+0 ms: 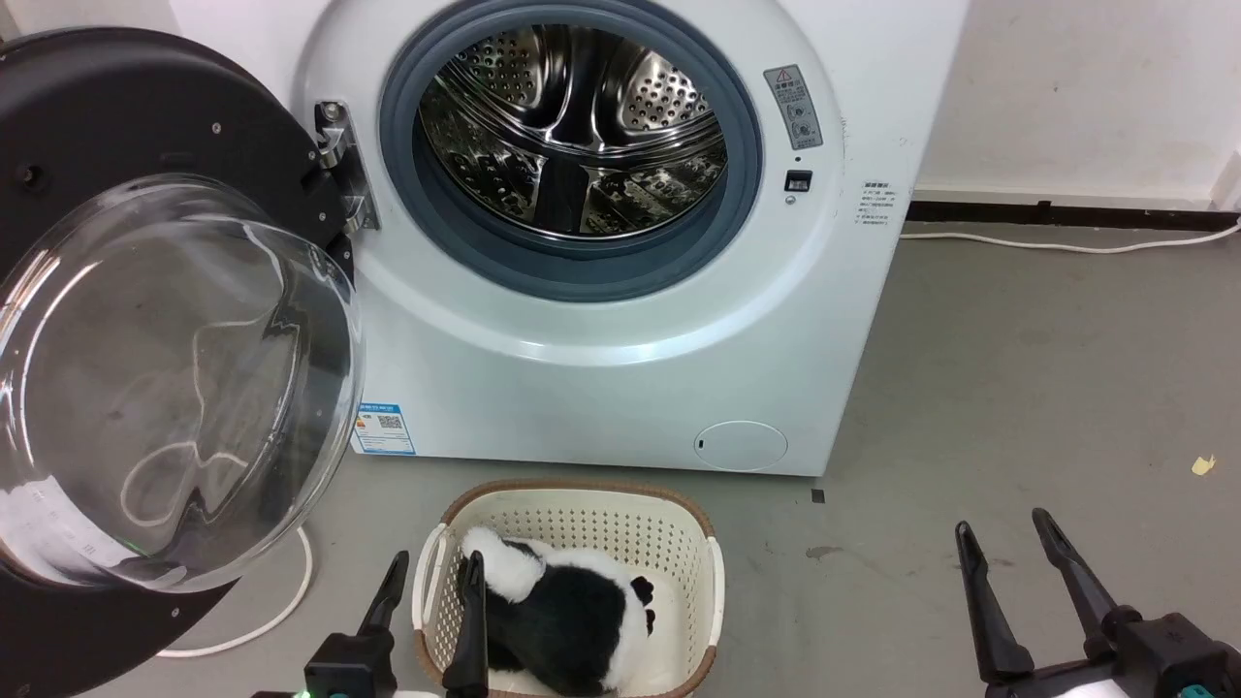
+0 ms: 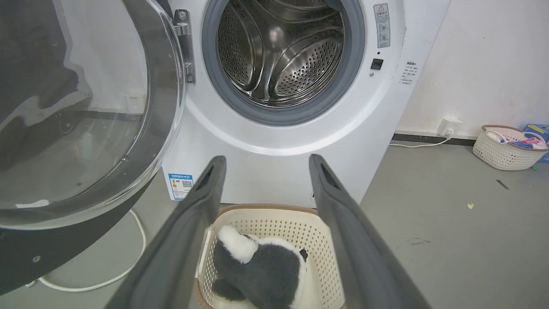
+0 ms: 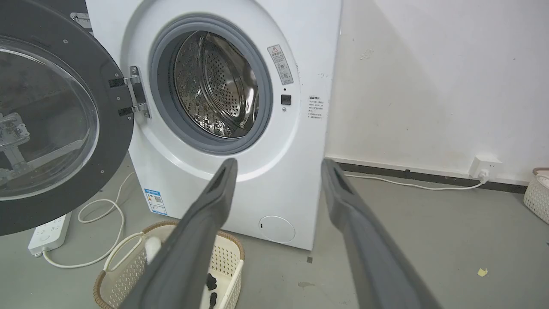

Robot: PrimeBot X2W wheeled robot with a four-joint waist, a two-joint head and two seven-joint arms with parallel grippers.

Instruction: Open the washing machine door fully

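We see the door (image 1: pixel 165 368) swung wide, clear of the drum (image 1: pixel 582 126). Our left gripper (image 1: pixel 436 560) and right gripper (image 1: pixel 1002 523) have their fingers spread apart, holding nothing.

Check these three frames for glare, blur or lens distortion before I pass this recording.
Head view: even light, sharp; pale reflections streak the glass of the washing machine door. Left wrist view: wide-angle stretch toward the corners, left claw soft up close. Right wrist view: bright highlights on the steel drum, right claw likewise soft.
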